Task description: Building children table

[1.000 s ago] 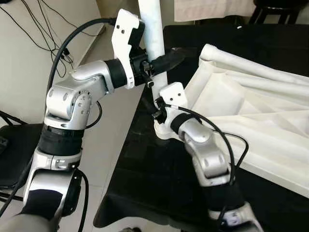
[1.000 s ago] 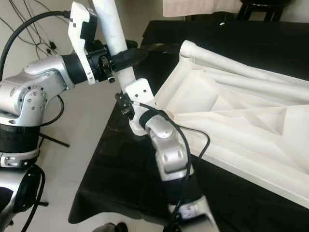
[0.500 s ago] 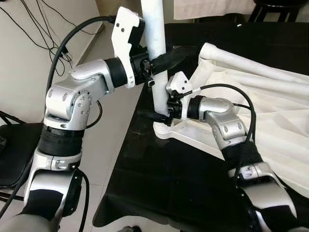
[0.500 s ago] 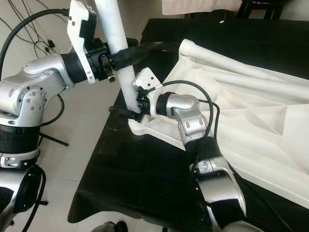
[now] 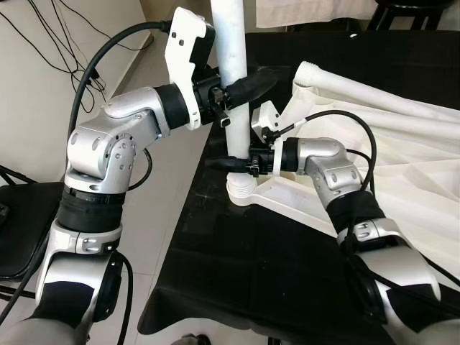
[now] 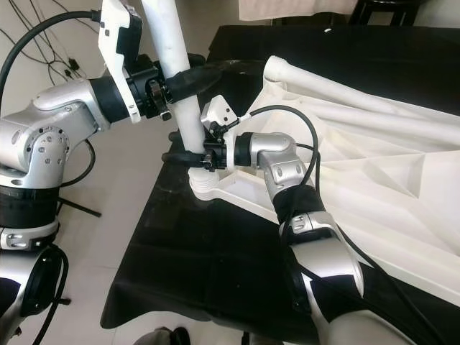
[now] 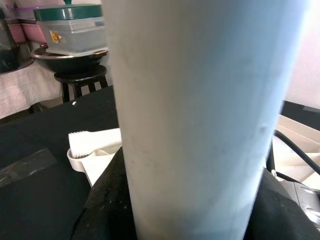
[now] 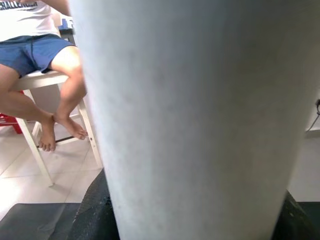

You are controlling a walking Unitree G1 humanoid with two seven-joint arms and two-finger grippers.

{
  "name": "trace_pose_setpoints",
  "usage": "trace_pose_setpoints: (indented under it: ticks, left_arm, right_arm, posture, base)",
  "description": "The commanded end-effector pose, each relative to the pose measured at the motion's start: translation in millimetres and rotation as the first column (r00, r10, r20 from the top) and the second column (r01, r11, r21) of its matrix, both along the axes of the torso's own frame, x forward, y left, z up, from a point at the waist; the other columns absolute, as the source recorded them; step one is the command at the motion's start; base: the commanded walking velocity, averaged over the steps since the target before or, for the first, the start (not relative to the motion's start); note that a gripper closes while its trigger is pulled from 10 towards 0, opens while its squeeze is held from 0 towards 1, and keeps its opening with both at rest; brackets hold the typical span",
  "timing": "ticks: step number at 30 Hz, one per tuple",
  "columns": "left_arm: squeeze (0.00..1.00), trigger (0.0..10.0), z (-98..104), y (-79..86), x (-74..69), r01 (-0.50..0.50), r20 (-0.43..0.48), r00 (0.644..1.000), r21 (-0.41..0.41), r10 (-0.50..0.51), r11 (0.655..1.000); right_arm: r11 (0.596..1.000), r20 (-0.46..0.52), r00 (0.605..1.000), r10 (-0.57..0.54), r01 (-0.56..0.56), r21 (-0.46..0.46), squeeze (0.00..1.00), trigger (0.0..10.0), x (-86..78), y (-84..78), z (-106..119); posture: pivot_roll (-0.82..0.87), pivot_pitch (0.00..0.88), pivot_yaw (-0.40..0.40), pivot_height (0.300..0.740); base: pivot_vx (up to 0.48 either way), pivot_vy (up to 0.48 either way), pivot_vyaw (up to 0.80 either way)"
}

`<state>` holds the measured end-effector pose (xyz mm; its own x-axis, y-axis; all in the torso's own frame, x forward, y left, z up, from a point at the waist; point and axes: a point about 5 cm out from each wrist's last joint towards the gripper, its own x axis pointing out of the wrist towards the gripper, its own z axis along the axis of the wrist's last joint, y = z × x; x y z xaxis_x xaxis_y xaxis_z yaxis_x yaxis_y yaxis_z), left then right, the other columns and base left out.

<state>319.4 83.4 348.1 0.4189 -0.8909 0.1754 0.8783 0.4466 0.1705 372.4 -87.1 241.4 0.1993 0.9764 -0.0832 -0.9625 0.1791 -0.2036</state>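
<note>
A white table leg (image 5: pixel 230 65) stands upright with its foot in the round corner socket (image 5: pixel 241 192) of the white plastic tabletop (image 5: pixel 402 144), which lies upside down on the black table (image 5: pixel 237 273). My left gripper (image 5: pixel 248 85) is shut on the leg high up, reaching in from the left. My right gripper (image 5: pixel 228 164) comes in from the right, its fingers shut on either side of the leg just above the socket. In both wrist views the leg (image 7: pixel 200 120) sits close between black fingers (image 8: pixel 92 210).
The black table's left edge drops to a pale tiled floor (image 5: pixel 151 215). A black chair (image 5: pixel 21 215) stands at the lower left, cables (image 5: pixel 65 36) hang on the wall. A person (image 8: pixel 45 65) sits on a white stool. A dark stool (image 7: pixel 75 55) carries a bowl and container.
My right arm has swung out from its bent pose, and its gripper has come in from the right and shut around the leg's lower part. The left gripper has kept its hold.
</note>
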Motion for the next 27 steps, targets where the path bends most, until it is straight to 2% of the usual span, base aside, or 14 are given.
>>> trace_pose_setpoints:
  ticks: [1,7,8,15,16,17,18,19,20,21,22,23,24,27]
  left_arm:
    - [0.00,10.0,-7,-9.7,-1.3,0.035,-0.018,0.999,0.042,-0.034,0.999]
    - [0.00,10.0,-6,-7.1,2.5,-0.013,0.004,1.000,0.033,0.013,0.999]
    - [1.00,10.0,-6,-7.1,2.5,-0.008,0.004,1.000,0.039,0.008,0.999]
    - [1.00,10.0,-5,-3.8,3.1,-0.038,0.023,0.999,0.040,0.037,0.998]
    - [0.00,10.0,-4,-0.1,3.1,-0.047,0.024,0.999,0.032,0.046,0.998]
    - [0.00,10.0,-4,-0.1,3.1,-0.047,0.024,0.999,0.032,0.046,0.998]
    - [0.00,10.0,0,6.9,3.6,-0.079,0.034,0.996,0.019,0.079,0.997]
    - [0.00,10.0,0,6.9,3.6,-0.079,0.034,0.996,0.019,0.079,0.997]
    - [0.00,10.0,4,14.8,3.8,-0.110,0.042,0.993,0.010,0.109,0.994]
    - [0.00,10.0,4,14.8,3.8,-0.110,0.042,0.993,0.010,0.109,0.994]
    - [0.00,10.0,6,21.2,4.4,-0.141,0.051,0.989,0.008,0.140,0.990]
    - [0.00,10.0,6,21.2,4.4,-0.141,0.051,0.989,0.008,0.140,0.990]
    - [0.00,10.0,8,24.6,4.8,-0.160,0.057,0.986,0.009,0.159,0.987]
    - [0.00,10.0,6,26.1,5.1,-0.171,0.061,0.984,0.019,0.170,0.985]
  right_arm:
    - [0.997,-0.026,0.997,0.075,-0.074,0.011,0.00,0.0,-3.8,17.0,-4]
    - [0.999,-0.021,1.000,0.017,-0.016,0.041,0.00,0.0,-1.9,5.1,-10]
    - [0.999,-0.021,1.000,0.005,-0.004,0.050,0.00,0.0,-1.8,2.2,-11]
    - [0.991,0.011,0.994,-0.108,0.107,0.078,0.00,0.0,-1.3,-8.5,-16]
    - [0.982,0.006,0.985,-0.173,0.172,0.082,0.00,0.0,-2.1,-10.5,-20]
    - [0.982,0.006,0.985,-0.173,0.172,0.082,0.00,0.0,-2.1,-10.5,-20]
    - [0.944,-0.007,0.946,-0.323,0.323,0.070,0.00,0.0,-3.1,-8.9,-31]
    - [0.944,-0.007,0.946,-0.323,0.323,0.070,0.00,0.0,-3.1,-8.9,-31]
    - [0.766,-0.029,0.766,-0.643,0.642,-0.014,0.00,0.0,-4.6,-10.4,-57]
    - [0.766,-0.029,0.766,-0.643,0.642,-0.014,0.00,0.0,-4.6,-10.4,-57]
    - [0.669,-0.004,0.670,-0.742,0.741,-0.053,0.00,0.0,-20.1,-6.6,-77]
    - [0.669,-0.004,0.670,-0.742,0.741,-0.053,0.00,0.0,-20.1,-6.6,-77]
    - [0.617,0.012,0.620,-0.785,0.784,-0.069,0.00,0.0,-31.9,-3.7,-87]
    - [0.585,-0.016,0.585,-0.811,0.809,-0.052,0.00,0.0,-35.0,-1.7,-89]
  posture:
    - [0.00,0.196,0.090,0.740]
    - [-0.01,0.193,0.097,0.740]
    - [-0.01,0.193,0.097,0.740]
    - [-0.02,0.186,0.087,0.740]
    - [-0.02,0.185,0.074,0.740]
    - [-0.02,0.185,0.074,0.740]
    - [-0.01,0.186,0.067,0.740]
    - [-0.01,0.186,0.067,0.740]
    - [-0.02,0.180,0.063,0.740]
    - [-0.02,0.180,0.063,0.740]
    - [-0.01,0.181,0.073,0.740]
    - [-0.01,0.181,0.073,0.740]
    - [-0.01,0.181,0.073,0.740]
    - [-0.02,0.160,0.081,0.740]
  base:
    - [0.000,0.000,0.00]
    - [0.000,0.000,0.00]
    - [0.000,0.000,0.00]
    - [0.000,0.000,0.00]
    - [0.000,0.000,0.00]
    - [0.000,0.000,0.00]
    - [0.000,0.000,0.00]
    - [0.000,0.000,0.00]
    - [0.000,0.000,0.00]
    - [0.000,0.000,0.00]
    - [0.000,0.000,0.00]
    - [0.000,0.000,0.00]
    - [0.000,0.000,0.00]
    - [0.000,0.000,0.00]
